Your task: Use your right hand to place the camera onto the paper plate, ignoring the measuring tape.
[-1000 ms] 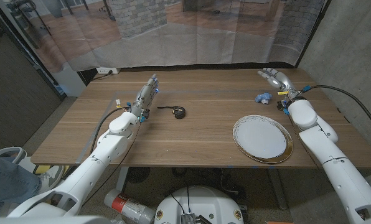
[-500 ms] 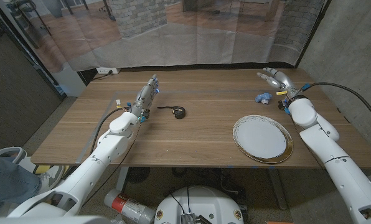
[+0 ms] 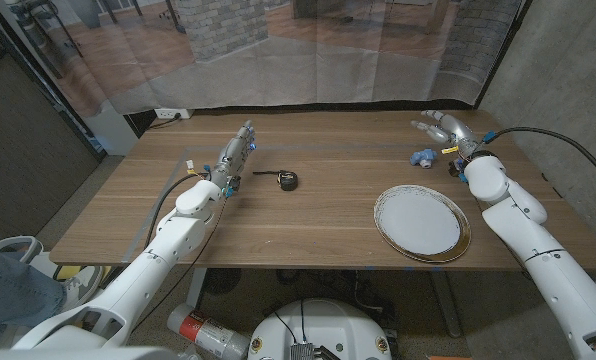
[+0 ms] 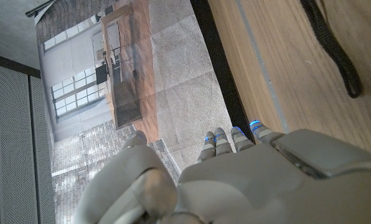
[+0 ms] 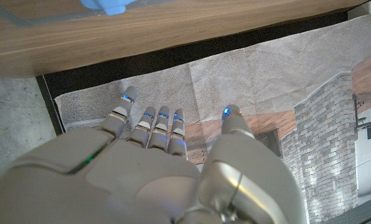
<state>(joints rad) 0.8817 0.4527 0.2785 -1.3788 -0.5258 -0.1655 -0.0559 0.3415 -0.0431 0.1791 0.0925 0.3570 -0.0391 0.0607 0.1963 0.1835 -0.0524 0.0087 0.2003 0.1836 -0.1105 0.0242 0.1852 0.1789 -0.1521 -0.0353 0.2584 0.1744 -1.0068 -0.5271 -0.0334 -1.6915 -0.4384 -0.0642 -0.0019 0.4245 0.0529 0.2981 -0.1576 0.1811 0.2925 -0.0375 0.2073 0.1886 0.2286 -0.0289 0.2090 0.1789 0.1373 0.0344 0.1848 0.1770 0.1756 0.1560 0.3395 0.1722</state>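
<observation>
The camera (image 3: pixel 423 156) is hard to make out: in the head view it is a small blue shape on the wooden table (image 3: pixel 318 215), beyond the paper plate (image 3: pixel 421 223) toward the far edge, and its form is too small to read. In the right wrist view only a cut-off blue corner (image 5: pixel 106 5) of it shows at the frame's edge, lying on the wood. The paper plate sits nearer the front edge than the camera, apart from it, and its white inside holds nothing. The right hand (image 3: pixel 441 128) is just beyond the camera, toward the table's far right corner, with its fingers (image 5: pixel 162 124) stretched out, slightly apart, and holding nothing; from the head view it seems to be raised off the wood, though that is uncertain. The measuring tape (image 3: pixel 289 180), a small dark body with a thin dark strap, lies well away from the plate toward the left arm; a dark strap (image 4: pixel 332 46), likely part of it, crosses the left wrist view. The left hand (image 3: pixel 236 152) is just past the tape, fingers (image 4: pixel 235 138) straight and close together, holding nothing.
</observation>
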